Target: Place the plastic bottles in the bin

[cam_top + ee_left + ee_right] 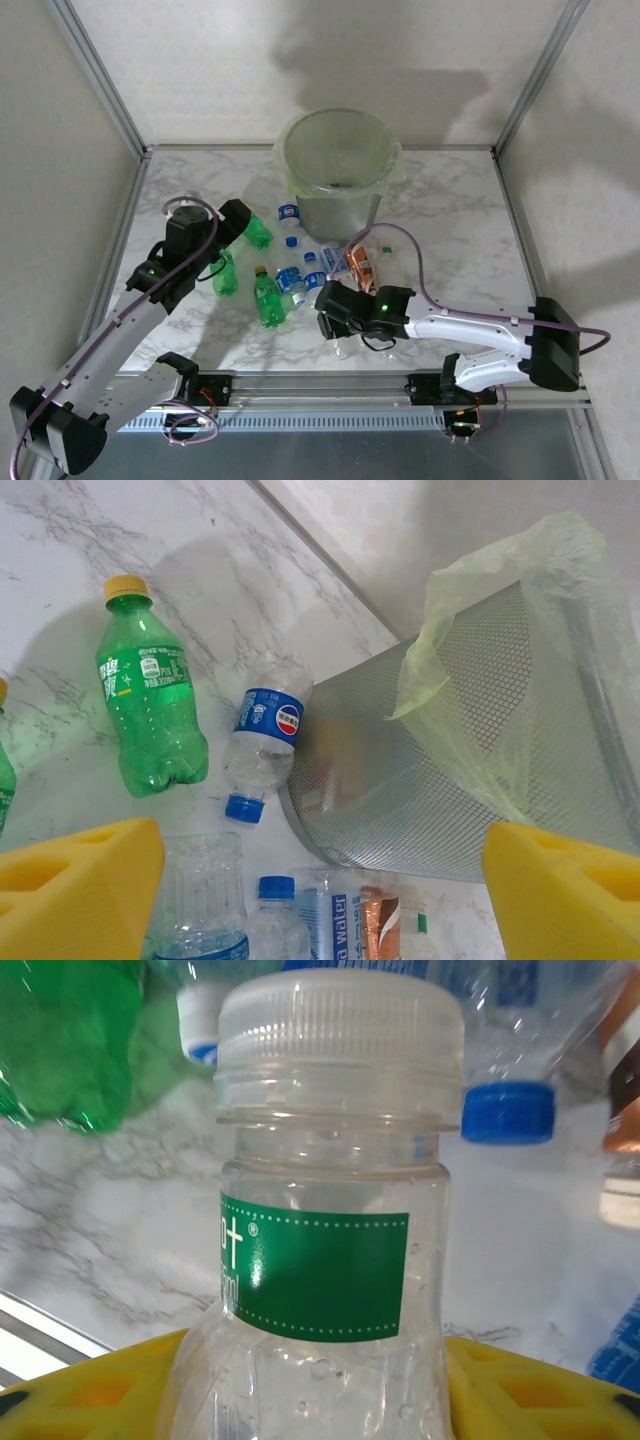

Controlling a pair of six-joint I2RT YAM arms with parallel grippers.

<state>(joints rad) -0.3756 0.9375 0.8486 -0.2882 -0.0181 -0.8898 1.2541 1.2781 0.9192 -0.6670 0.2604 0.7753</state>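
Note:
My right gripper (320,1405) is shut on a clear plastic bottle (330,1260) with a green label and a white cap, its yellow pads (105,1385) pressed against both sides. It sits low over the table's near middle (335,318). Several bottles lie ahead of it: green ones (267,297) and blue-capped clear ones (298,276), with an orange can among them. The bin (292,150), grey mesh with a pale green bag, stands behind them. My left gripper (320,895) hangs open above a green bottle (150,715) and a blue-labelled clear bottle (265,738) lying beside the bin's wall (450,770).
A metal rail (320,385) runs along the near table edge under both arm bases. Frame posts and walls close off the back and sides. A purple cable (420,270) loops over the right arm. Bare marble lies to the right of the bin (450,220).

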